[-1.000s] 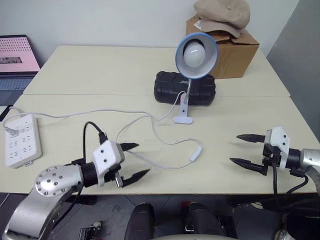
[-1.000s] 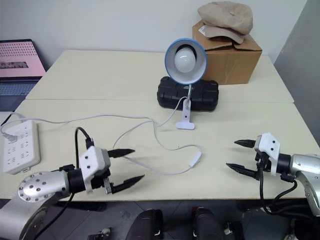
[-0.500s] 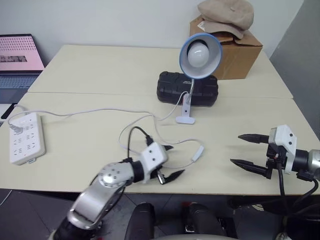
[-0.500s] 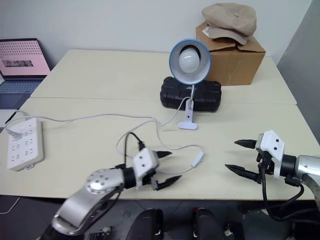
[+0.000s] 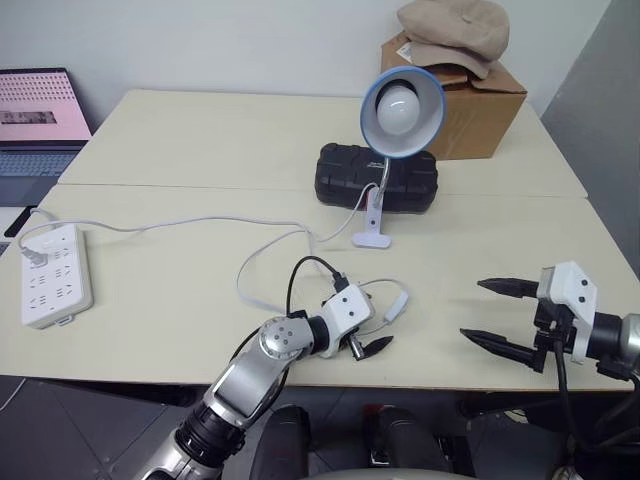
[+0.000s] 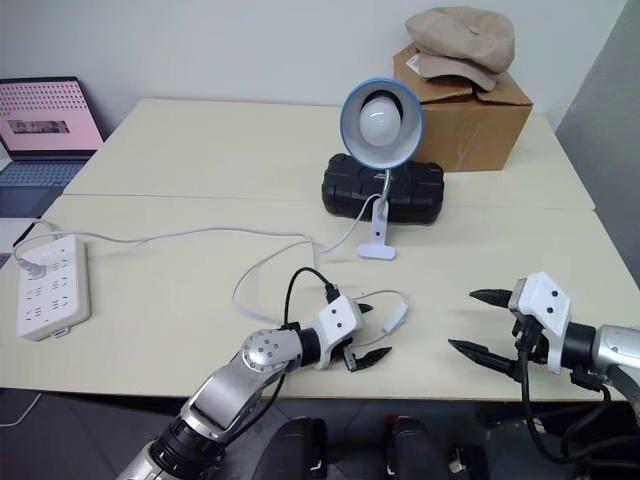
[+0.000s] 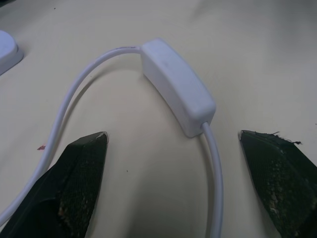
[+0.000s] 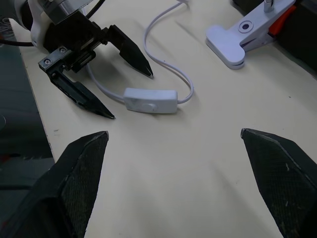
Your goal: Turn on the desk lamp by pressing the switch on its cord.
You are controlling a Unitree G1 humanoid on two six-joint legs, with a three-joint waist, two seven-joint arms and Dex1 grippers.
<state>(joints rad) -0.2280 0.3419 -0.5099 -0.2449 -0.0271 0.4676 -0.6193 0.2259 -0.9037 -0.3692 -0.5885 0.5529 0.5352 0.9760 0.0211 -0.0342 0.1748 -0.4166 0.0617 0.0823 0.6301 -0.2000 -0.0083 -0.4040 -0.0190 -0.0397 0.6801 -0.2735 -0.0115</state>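
Left gripper [image 5: 367, 325] wide open, holding nothing, switch [image 5: 397, 306] at its 1 o'clock. Centre fingers astride switch, then squeeze button. Right gripper [image 5: 487, 313] open, empty.

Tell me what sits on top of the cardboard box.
A beige cap lies on the cardboard box, covering most of its top. Anything beneath the cap is hidden.

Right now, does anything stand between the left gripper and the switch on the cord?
Nothing visible does. The left gripper has open jaws just short of the switch, with only bare table and the cord between them.
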